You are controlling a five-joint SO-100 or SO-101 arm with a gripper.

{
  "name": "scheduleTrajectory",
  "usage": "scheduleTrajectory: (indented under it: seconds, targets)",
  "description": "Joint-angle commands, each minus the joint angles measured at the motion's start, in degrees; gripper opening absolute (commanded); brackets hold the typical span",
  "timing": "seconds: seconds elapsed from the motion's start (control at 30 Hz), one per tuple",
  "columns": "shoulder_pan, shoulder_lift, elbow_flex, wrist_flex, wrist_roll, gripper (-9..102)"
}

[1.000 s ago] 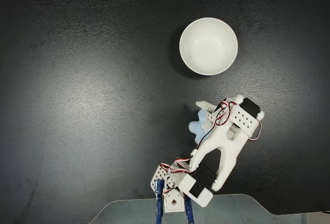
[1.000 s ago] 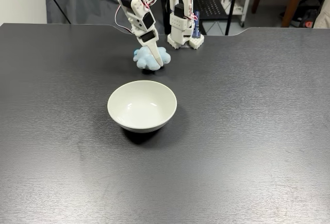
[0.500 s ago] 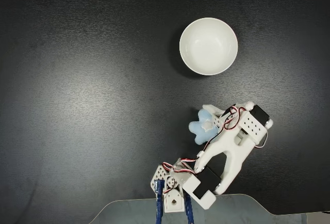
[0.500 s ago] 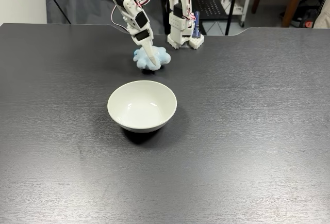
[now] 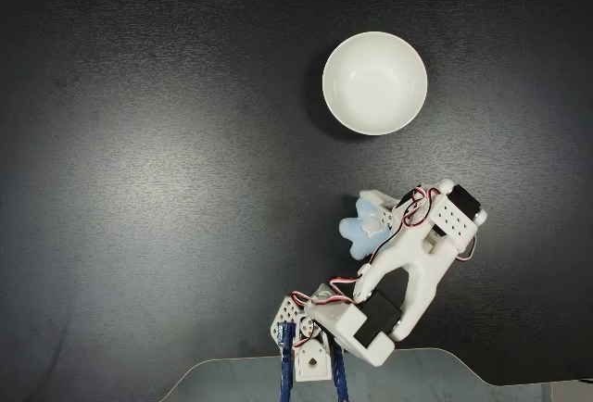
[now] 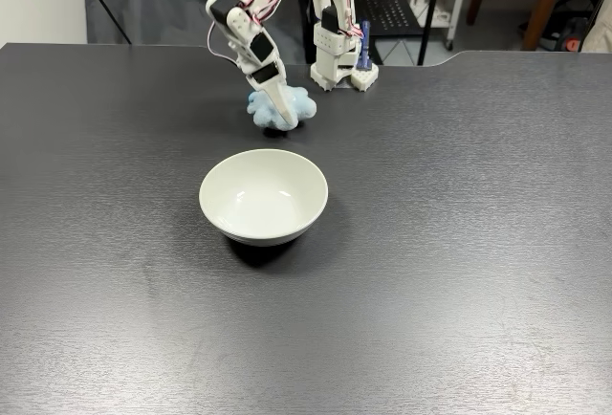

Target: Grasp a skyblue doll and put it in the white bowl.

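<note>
1. The skyblue doll point(image 5: 363, 229) is on the black table point(image 5: 167, 161), below the white bowl point(image 5: 374, 83) in a fixed view and well apart from it

2. In another fixed view the doll point(image 6: 280, 107) is behind the bowl point(image 6: 264, 195), near the arm's base point(image 6: 339, 69)

3. The gripper point(image 6: 284, 119) comes down on the doll, and its white fingers point(image 5: 384, 206) are down at the plush, still open

4. The doll rests on the table

5. The bowl stands upright and holds nothing
</note>
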Motion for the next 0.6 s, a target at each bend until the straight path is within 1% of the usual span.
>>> scheduleTrajectory:
  seconds: [0.0, 0.43, 0.5, 0.57]
  targets:
    - [0.7, -0.4, -1.4, 2.5, -0.4, 56]
    - [0.1, -0.6, -1.4, 2.4, -0.4, 55]
    - [0.1, -0.6, -1.4, 2.4, -0.4, 53]
    - [0.1, -0.6, -1.4, 2.4, -0.4, 46]
